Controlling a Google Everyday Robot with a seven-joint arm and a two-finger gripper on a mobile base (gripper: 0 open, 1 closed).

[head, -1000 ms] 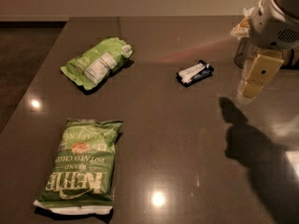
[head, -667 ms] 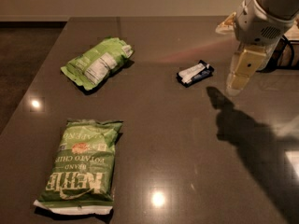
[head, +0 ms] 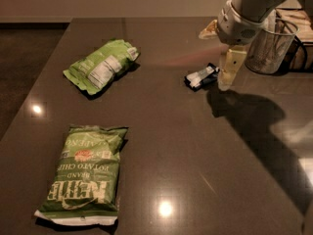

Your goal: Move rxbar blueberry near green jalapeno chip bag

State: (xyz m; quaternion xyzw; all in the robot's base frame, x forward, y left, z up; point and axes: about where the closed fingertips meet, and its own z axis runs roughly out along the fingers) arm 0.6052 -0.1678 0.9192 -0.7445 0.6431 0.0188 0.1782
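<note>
The rxbar blueberry [head: 201, 76], a small dark bar with a white label, lies flat on the dark table [head: 166, 146] at the upper right. The green jalapeno chip bag [head: 85, 175] with white "KETTLE" lettering lies flat at the lower left, far from the bar. My gripper [head: 228, 72] hangs from the arm at the upper right, just to the right of the bar and close to its right end. It holds nothing that I can see.
A smaller pale green bag [head: 101, 65] with a white nutrition panel lies at the upper left. A see-through mesh container [head: 270, 45] stands at the right edge behind the arm. The table's left edge runs beside the dark floor [head: 24, 62].
The gripper has moved left and down, from well right of the bar to right beside it. The bar and both bags have not moved.
</note>
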